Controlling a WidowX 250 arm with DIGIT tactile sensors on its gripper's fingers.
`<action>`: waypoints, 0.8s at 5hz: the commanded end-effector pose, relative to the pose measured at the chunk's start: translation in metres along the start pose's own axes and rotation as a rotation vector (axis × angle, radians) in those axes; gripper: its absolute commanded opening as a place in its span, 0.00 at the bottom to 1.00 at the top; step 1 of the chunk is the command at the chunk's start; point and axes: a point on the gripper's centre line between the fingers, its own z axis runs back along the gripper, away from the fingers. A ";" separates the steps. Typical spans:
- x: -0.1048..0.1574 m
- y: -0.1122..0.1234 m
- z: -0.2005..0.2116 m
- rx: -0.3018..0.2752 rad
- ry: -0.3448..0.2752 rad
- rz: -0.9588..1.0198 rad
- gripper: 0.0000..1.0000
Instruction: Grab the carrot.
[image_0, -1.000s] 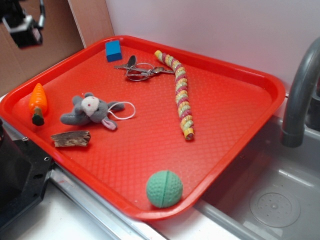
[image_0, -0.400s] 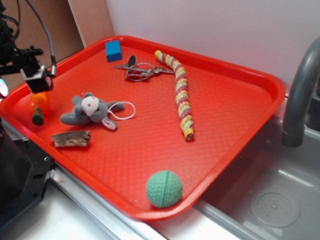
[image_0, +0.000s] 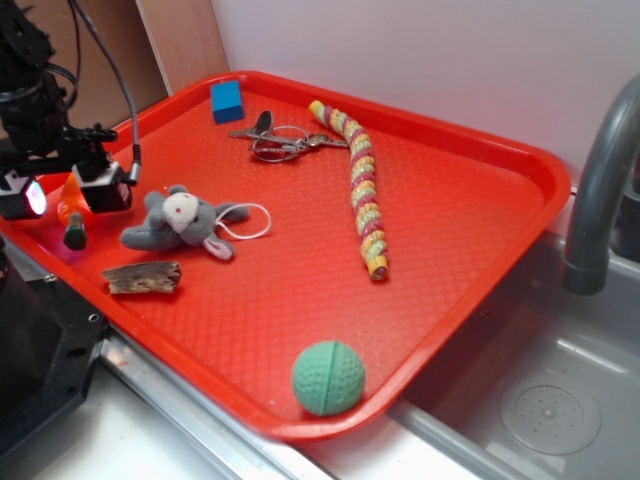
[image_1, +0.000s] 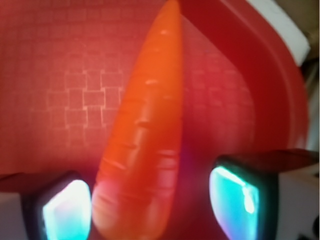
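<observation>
The orange carrot (image_0: 71, 203) lies on the red tray (image_0: 440, 230) near its left rim, dark green stub toward the front. My gripper (image_0: 66, 192) is low over it, open, one finger on each side of the carrot's body. In the wrist view the carrot (image_1: 142, 135) runs up the middle between the two glowing pads (image_1: 235, 197). The left pad is close beside it; a gap shows on the right. The carrot's stub end is out of the wrist view.
A grey plush mouse (image_0: 183, 224) lies just right of the gripper, a brown wood chunk (image_0: 142, 277) in front. Farther off are a blue block (image_0: 227, 100), metal keys on a ring, a striped knitted tube (image_0: 362, 190), a green ball (image_0: 328, 377). A sink and faucet (image_0: 600, 190) are right.
The gripper has come down from the upper left and now straddles the carrot, covering most of it in the exterior view. Nothing on the tray has moved.
</observation>
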 end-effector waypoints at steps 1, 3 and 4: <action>0.001 0.006 0.002 0.022 0.027 -0.071 0.00; -0.001 0.001 0.071 0.001 0.003 -0.397 0.00; 0.010 -0.036 0.122 -0.013 -0.017 -0.526 0.00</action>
